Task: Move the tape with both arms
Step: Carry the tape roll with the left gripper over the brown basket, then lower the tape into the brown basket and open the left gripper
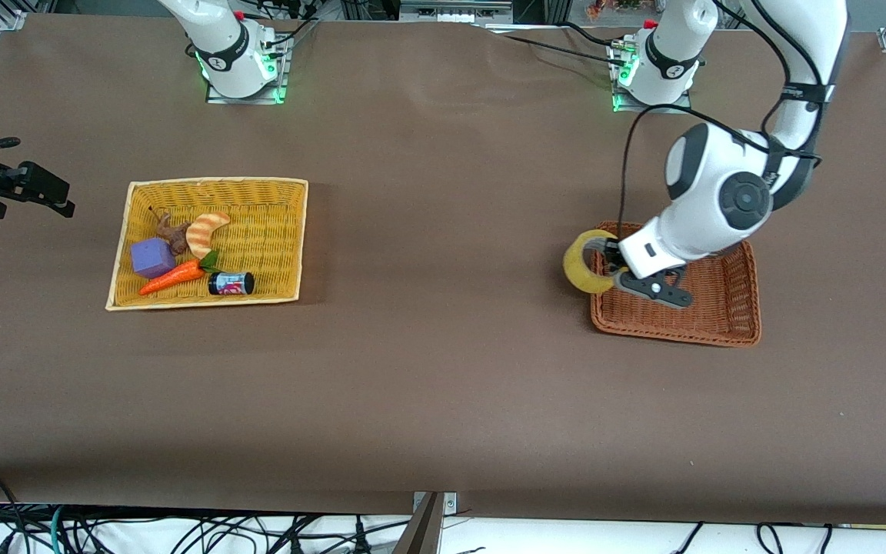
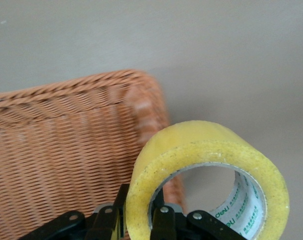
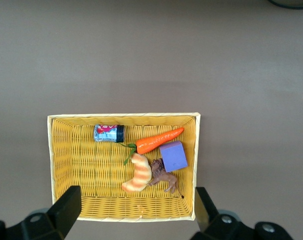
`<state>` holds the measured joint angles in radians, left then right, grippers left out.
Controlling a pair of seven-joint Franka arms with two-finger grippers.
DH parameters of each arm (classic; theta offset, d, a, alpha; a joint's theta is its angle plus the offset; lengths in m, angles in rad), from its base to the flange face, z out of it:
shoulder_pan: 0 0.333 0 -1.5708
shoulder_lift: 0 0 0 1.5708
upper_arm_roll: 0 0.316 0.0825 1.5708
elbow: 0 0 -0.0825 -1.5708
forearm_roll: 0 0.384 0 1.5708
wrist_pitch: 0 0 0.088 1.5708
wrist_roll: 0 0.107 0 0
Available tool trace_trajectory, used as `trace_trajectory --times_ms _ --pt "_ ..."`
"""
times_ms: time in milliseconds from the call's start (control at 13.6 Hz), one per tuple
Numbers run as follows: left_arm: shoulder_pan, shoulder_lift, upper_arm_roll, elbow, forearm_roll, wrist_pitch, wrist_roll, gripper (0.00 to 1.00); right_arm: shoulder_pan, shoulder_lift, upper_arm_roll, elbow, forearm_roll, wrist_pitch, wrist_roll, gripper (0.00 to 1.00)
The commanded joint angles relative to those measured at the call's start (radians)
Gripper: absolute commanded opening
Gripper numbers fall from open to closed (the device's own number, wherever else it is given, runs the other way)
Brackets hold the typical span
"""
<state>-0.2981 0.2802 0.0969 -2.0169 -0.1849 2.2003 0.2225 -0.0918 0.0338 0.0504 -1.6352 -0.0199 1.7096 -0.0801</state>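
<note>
The tape [image 1: 586, 261] was held up in the air by the left gripper [image 1: 611, 265], over the edge of the brown basket [image 1: 720, 308] at the side that faces the right arm's end of the table. It stood on edge, a yellowish ring with a pale inner core that carried green print, as the left wrist view showed [image 2: 206, 185]. The left gripper's [image 2: 144, 217] jaws were clamped on the wall of the roll, one finger [image 2: 164, 222] inside the ring and the other outside it. In that same view the corner of the brown basket [image 2: 66, 150] lay under the roll, with bare brown table [image 2: 216, 60] past it.

The left arm [image 1: 720, 192] reached down from its base [image 1: 654, 73] and bent low over the brown basket, which sat toward the left arm's end of the table [image 1: 443, 385].

The right gripper [image 3: 136, 215] hung high over the yellow basket [image 3: 66, 165], its jaws wide apart and holding nothing; both fingers [image 3: 66, 207] framed the basket in the right wrist view. In the front view only part of this gripper [image 1: 28, 185] showed at the edge of the frame, toward the right arm's end of the table.

The yellow basket [image 1: 258, 231] lay well apart from the brown one. In it were a purple block [image 1: 152, 257], a toy carrot [image 1: 172, 278], a striped crescent toy [image 1: 204, 233], a small brown figure [image 1: 170, 232] and a small can [image 1: 231, 284] on its side.
</note>
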Motion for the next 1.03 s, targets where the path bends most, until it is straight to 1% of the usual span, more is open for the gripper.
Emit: trace_trajectory --times_ms 0,74,147,368,515,588,662,735,809,956 --pt "0.016 -0.029 0.05 -0.04 0.068 0.013 0.115 0.0 -0.005 0.008 0.003 0.023 -0.006 -0.016 -0.012 1.0" --pt "0.02 -0.01 0.052 -0.04 0.106 0.027 0.115 0.0 -0.005 0.008 0.003 0.023 -0.006 -0.016 -0.01 1.0" --pt "0.019 0.013 0.063 -0.052 0.12 0.056 0.115 0.0 -0.005 0.008 0.003 0.023 -0.006 -0.016 -0.01 1.0" --pt "0.017 0.056 0.075 -0.158 0.12 0.266 0.118 0.0 -0.005 0.009 0.003 0.023 -0.006 -0.016 -0.01 1.0" --pt "0.017 0.071 0.075 -0.163 0.12 0.282 0.118 0.0 -0.005 0.012 0.003 0.023 -0.006 -0.016 -0.01 1.0" --pt "0.017 0.07 0.075 -0.164 0.12 0.282 0.12 0.18 -0.005 0.012 0.005 0.025 -0.006 -0.016 -0.01 1.0" --pt "0.017 0.065 0.075 -0.166 0.12 0.28 0.12 0.66 -0.005 0.012 0.003 0.023 -0.006 -0.016 -0.01 1.0" --pt "0.019 0.06 0.076 -0.166 0.12 0.277 0.121 1.0 -0.005 0.012 0.003 0.023 -0.006 -0.016 -0.01 1.0" --pt "0.017 0.042 0.089 -0.167 0.122 0.271 0.118 1.0 -0.005 0.012 0.003 0.023 -0.005 -0.016 -0.01 1.0" --pt "0.019 -0.025 0.093 -0.187 0.122 0.253 0.112 1.0 -0.006 0.012 0.003 0.023 -0.005 -0.016 -0.012 1.0"
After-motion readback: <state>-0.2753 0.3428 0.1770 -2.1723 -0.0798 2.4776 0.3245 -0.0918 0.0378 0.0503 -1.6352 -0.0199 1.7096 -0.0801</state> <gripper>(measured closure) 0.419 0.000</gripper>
